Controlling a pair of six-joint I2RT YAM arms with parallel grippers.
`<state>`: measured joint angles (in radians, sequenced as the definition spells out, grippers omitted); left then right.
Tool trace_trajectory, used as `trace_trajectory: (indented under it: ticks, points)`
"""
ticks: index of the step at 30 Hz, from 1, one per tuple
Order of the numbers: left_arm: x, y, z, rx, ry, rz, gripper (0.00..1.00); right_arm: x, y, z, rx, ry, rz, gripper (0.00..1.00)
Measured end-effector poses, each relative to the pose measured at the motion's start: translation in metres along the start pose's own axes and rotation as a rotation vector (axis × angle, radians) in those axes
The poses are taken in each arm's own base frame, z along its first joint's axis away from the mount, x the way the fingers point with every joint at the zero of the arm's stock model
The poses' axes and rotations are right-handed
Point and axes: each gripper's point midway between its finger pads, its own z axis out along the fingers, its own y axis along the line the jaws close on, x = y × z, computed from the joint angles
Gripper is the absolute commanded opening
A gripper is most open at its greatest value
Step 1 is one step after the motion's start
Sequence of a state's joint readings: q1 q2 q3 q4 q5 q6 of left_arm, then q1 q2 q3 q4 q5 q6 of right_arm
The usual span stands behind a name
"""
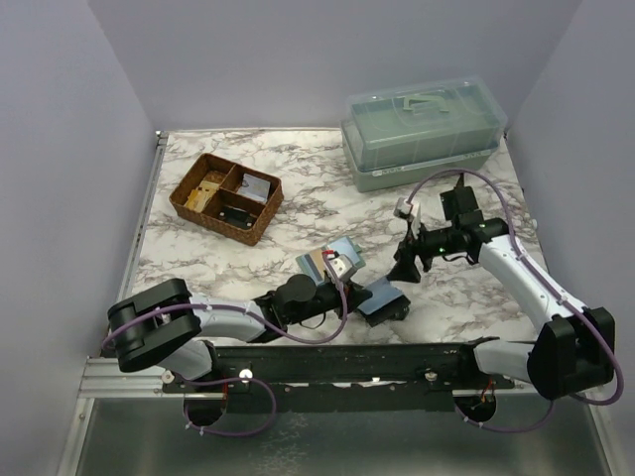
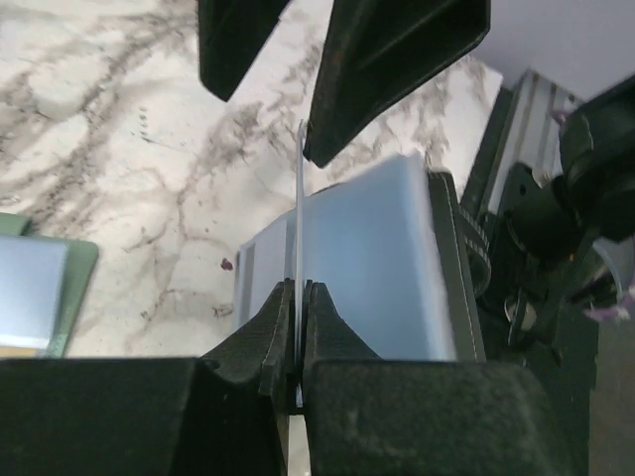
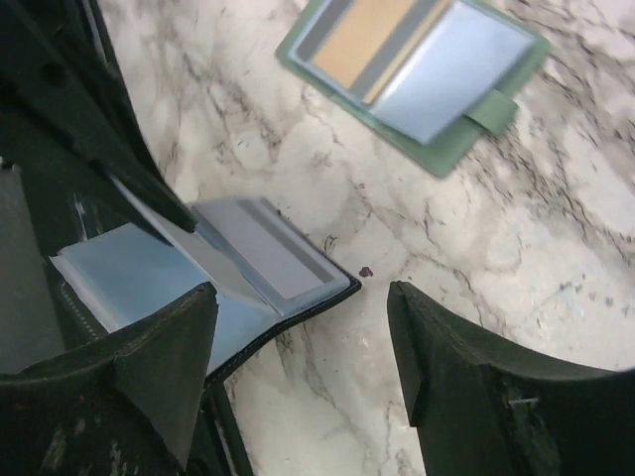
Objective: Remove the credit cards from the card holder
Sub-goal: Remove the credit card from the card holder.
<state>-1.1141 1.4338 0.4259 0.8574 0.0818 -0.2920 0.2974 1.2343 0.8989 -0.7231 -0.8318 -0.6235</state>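
Right, nearest first: my left claw (image 2: 300, 297) was clamped shut on a sleeve page of the card (image 2: 298, 218) holder, seen edge-on at lower centre of the left wrist view. The card holder (image 3: 268, 253) lay open on the marble just behind it, at centre-left of the right wrist view, pale sleeves showing. The right claw (image 3: 300, 296) hung above it with jaws wide apart, gripping nothing.

Risks, as I judged them:
- Nothing pinned the holder, so pulling the page could drag the wallet along.
- The pinch sat on a thin edge, so the page could twist or slip out.
- One right finger stood close to the page's far end and could knock it.

Further off were a green wallet (image 3: 417, 69), a wicker tray (image 1: 189, 203) at upper left of the top view, and a plastic box (image 1: 422, 134).
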Motion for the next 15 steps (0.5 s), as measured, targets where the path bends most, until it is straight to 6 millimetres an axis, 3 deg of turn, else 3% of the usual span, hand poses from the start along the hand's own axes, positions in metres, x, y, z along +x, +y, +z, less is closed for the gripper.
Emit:
trace_trajectory:
  ticks: [7,15]
  points:
    - [-0.022,0.011,0.003,-0.171,-0.137,-0.026,0.0,-0.006,-0.023,-0.016,0.014,-0.115,0.309,0.77]
    - [-0.022,0.025,0.011,-0.297,-0.165,0.032,0.0,-0.007,-0.017,-0.009,-0.11,-0.153,0.434,0.75]
